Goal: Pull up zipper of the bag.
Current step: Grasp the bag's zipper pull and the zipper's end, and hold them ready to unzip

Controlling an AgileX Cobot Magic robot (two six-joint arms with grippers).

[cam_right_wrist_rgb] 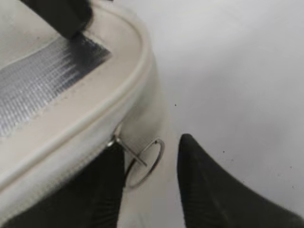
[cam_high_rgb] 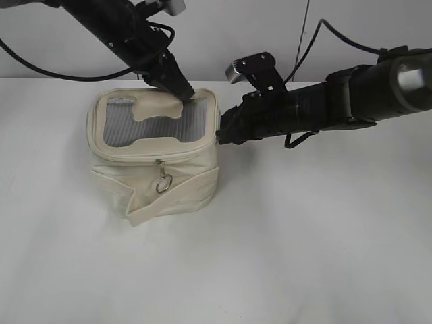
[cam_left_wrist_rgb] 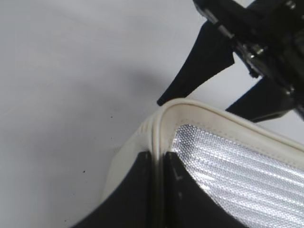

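Observation:
The cream bag (cam_high_rgb: 155, 196) stands on the table left of centre, grey window panel on top. The zipper track (cam_high_rgb: 135, 159) runs round its top rim; one slider with a ring pull (cam_high_rgb: 164, 182) hangs at the front. My left gripper (cam_high_rgb: 185, 94) is shut on the bag's rim piping at the back right corner, as the left wrist view (cam_left_wrist_rgb: 158, 156) shows. My right gripper (cam_high_rgb: 221, 133) is open at the bag's right side. In the right wrist view its fingers (cam_right_wrist_rgb: 150, 142) straddle a second ring pull (cam_right_wrist_rgb: 145, 161) without closing on it.
The white table (cam_high_rgb: 304, 236) stretches in front and to the right of the bag. A pale wall stands behind. The left black arm comes in from the back and the right one from the right, with cables trailing off the right arm (cam_high_rgb: 351, 101).

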